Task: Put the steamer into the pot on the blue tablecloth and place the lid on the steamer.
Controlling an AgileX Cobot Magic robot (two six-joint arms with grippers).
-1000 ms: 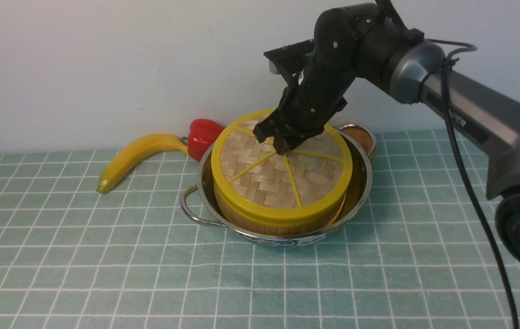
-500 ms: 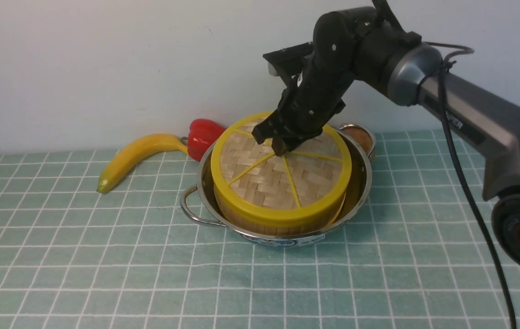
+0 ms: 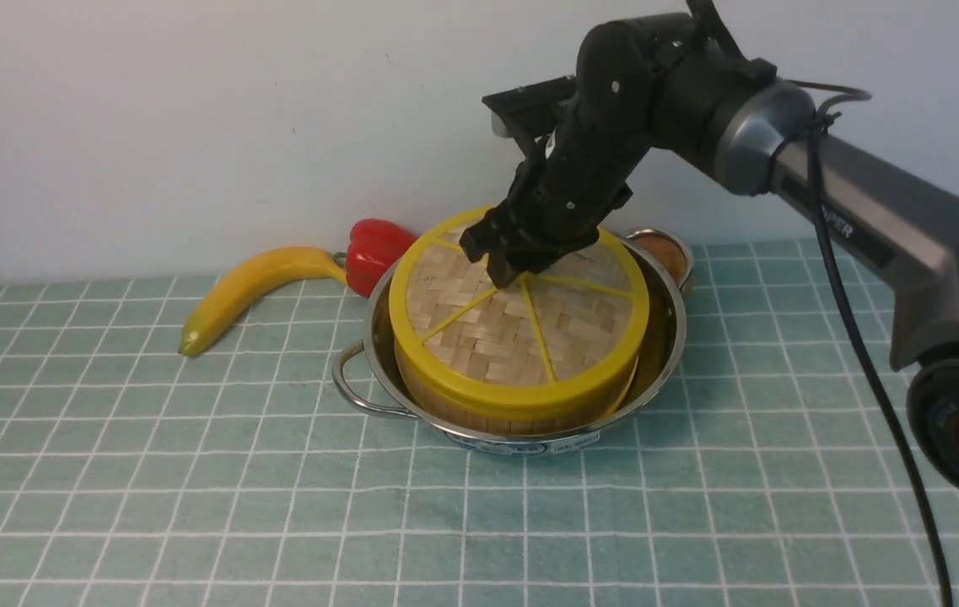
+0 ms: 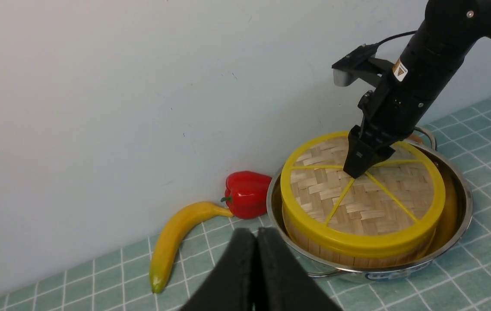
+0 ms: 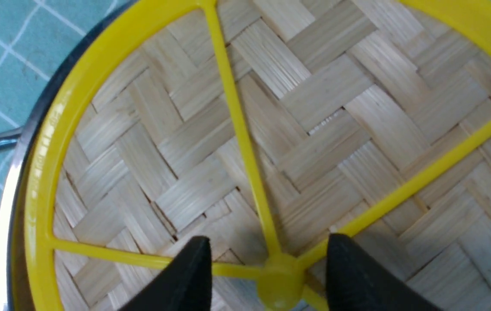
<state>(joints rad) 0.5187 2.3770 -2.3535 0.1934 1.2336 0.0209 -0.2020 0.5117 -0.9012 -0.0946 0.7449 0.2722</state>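
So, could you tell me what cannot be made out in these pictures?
Inside of the steamer: every view, covered by the lid.
Label on the pot: front view, text too small.
Brown thing: front view, partly behind the pot's far handle.
Left fingers: left wrist view, cut by the edge.

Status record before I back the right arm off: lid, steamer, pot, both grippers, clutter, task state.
lid: sits on top of the steamer, covering it
steamer: inside the pot, only its bamboo wall shows below the lid
pot: upright on the blue tablecloth
right gripper: open, jaws apart either side of the lid's centre hub, gripping nothing
left gripper: shut, empty, off to the pot's left
clutter: banana and red pepper by the wall, left of the pot
task state: both placements look done
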